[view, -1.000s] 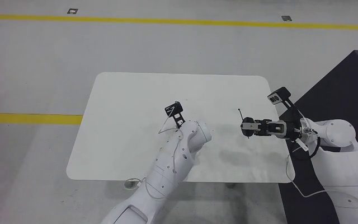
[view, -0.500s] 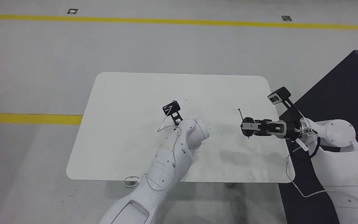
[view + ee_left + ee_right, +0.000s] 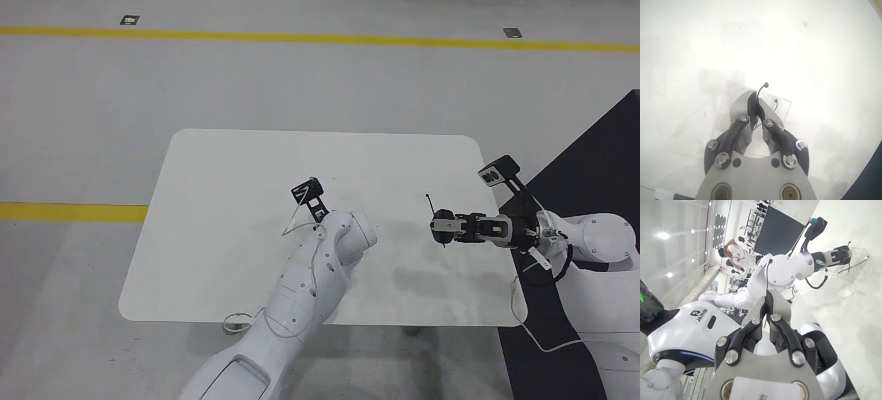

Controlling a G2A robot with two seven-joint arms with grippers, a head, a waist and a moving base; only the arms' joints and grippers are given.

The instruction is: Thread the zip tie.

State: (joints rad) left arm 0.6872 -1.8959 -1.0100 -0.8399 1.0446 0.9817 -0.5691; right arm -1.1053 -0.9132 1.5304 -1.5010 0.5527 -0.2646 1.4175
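Zip tie stands pinched between my right gripper's closed fingers, above the table's right side. My left gripper is clamped on a 2nd black tie over a clear plate near mid-table, well apart from the right.

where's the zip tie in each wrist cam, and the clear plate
left zip tie (image 3: 766, 84), left wrist view, on its head above the jaws
right zip tie (image 3: 770, 261), right wrist view, on its head
clear plate (image 3: 784, 107), left wrist view, on its bare corner
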